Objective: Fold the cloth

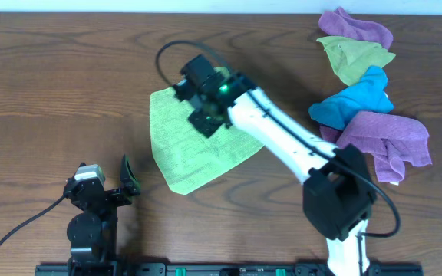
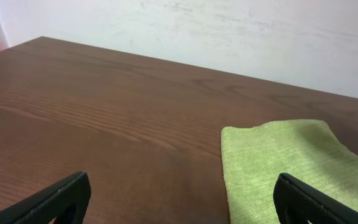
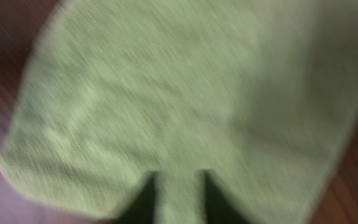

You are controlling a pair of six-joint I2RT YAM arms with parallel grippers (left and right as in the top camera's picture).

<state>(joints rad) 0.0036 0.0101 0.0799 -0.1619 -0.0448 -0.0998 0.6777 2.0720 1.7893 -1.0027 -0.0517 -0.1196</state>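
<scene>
A light green cloth (image 1: 183, 153) lies flat on the wooden table, near the middle. My right gripper (image 1: 206, 115) is over its upper part. In the blurred right wrist view the cloth (image 3: 166, 93) fills the frame, and the right gripper's (image 3: 179, 193) two fingers stand close together with a strip of cloth between them. My left gripper (image 1: 107, 178) rests at the front left, open and empty. In the left wrist view the left gripper (image 2: 179, 199) faces bare wood, with the cloth's (image 2: 278, 162) left edge ahead on the right.
A pile of other cloths lies at the back right: a purple one (image 1: 355, 27), a yellow-green one (image 1: 355, 57), a blue one (image 1: 355, 100) and another purple one (image 1: 390, 138). The right arm's base (image 1: 340, 199) stands at the front right.
</scene>
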